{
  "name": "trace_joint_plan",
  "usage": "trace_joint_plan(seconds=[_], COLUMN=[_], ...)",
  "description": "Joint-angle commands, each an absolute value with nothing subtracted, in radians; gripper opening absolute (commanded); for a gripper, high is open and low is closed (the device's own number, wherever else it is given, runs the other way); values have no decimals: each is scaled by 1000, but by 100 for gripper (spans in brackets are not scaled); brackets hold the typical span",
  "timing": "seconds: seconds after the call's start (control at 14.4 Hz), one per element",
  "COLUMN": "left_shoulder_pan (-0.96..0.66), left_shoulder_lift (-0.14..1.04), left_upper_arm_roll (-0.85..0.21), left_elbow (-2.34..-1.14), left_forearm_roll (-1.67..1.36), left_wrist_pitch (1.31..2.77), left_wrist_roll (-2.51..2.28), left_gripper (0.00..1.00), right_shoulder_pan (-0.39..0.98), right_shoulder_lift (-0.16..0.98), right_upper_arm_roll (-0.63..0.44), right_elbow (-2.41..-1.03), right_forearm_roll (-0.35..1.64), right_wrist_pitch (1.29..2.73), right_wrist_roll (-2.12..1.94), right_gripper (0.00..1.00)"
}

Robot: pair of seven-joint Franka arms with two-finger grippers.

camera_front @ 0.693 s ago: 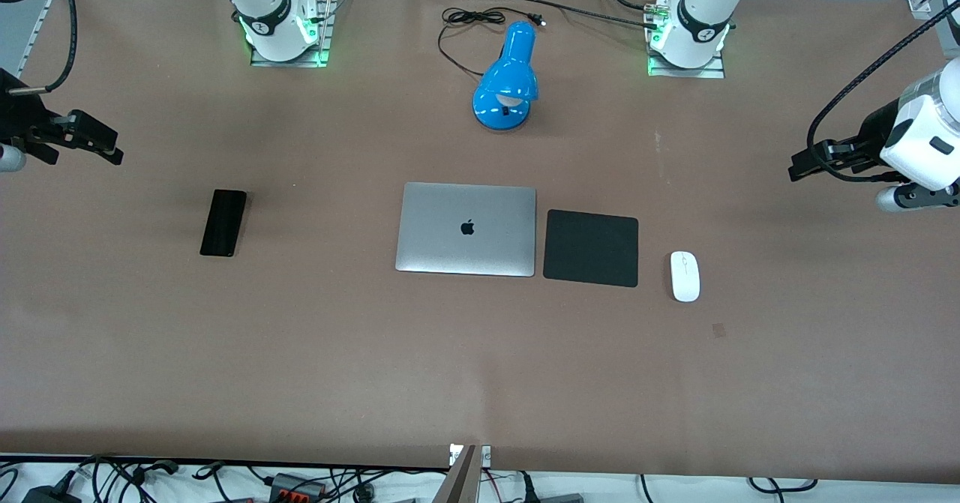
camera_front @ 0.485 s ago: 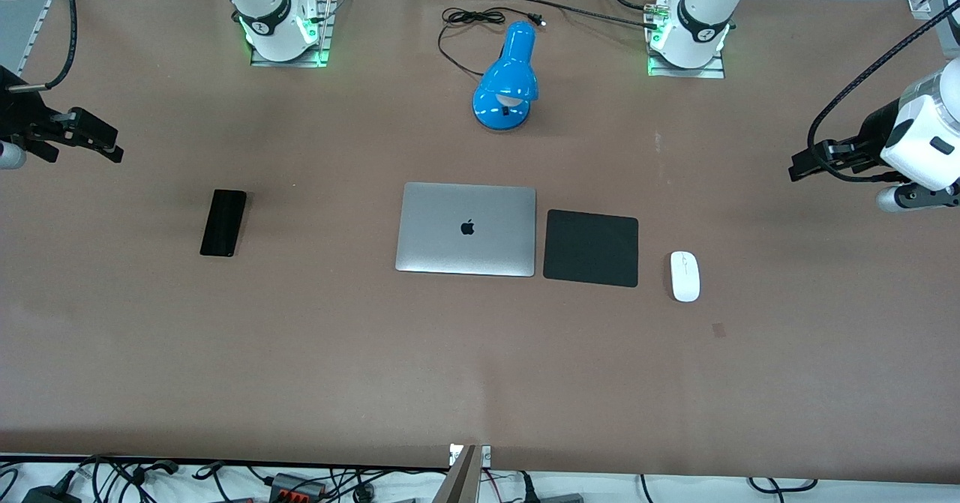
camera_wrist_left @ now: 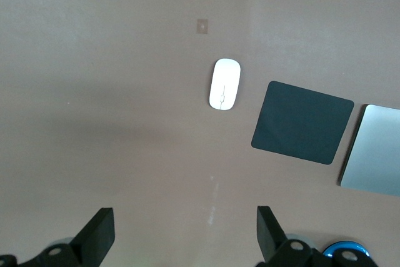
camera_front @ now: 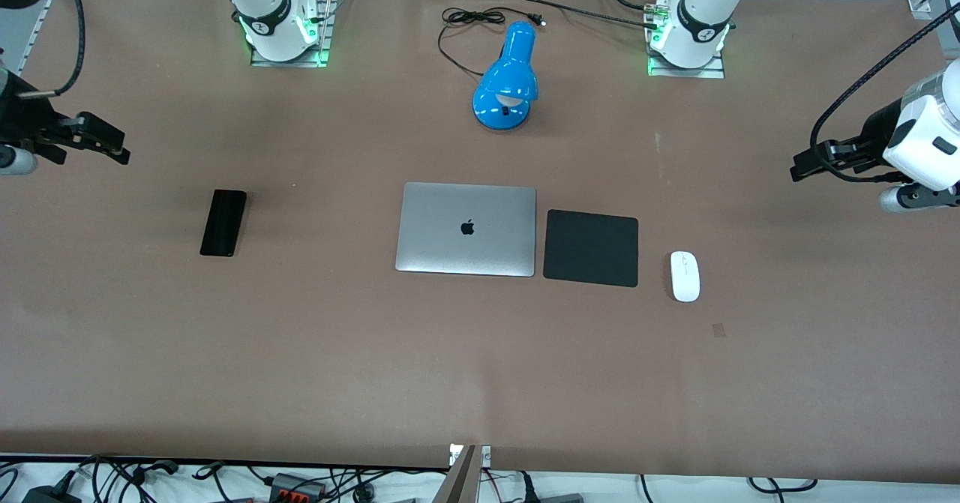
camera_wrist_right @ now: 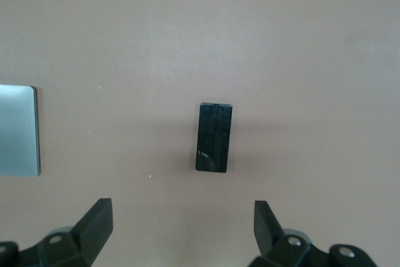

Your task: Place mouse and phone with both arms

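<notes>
Claws hang open, raised over table ends.

Brown table with five things lying on it

Phone at mid-left of the front frame; closed silver laptop at centre; black pad just beside the laptop; white mouse near the pad, lower in frame; blue lamp at upper centre, its black cord looped above it.
</notes>
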State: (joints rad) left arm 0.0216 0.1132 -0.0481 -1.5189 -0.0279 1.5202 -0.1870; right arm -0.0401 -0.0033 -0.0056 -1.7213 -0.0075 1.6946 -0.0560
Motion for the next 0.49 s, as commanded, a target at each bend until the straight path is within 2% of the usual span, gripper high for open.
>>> trace_joint_plan(seconds=[0.0, 0.21, 0.42], left_shoulder_pan=[32, 31, 32], left_shoulder_lift=[103, 103, 103], left_upper_arm_roll=[-51, -51, -51], left_elbow=[-1519, -1519, -1519], left_forearm_roll=[-52, -52, -52], left_wrist_pitch=[1506, 1508, 1508], left_wrist_roll=[-164, -164, -164], left_gripper=[100, 100, 100], right_shoulder_pan=[-45, -46, -44], right_shoulder_lift=[43, 92, 107], right_upper_arm_roll=[0, 0, 0], right_elbow=[-1720, -1736, -1839], right_forearm_roll=[-5, -8, -11], right_wrist_pitch=[1692, 1715, 1853], right_wrist_roll=[-71, -66, -60], right_gripper=[100, 100, 100])
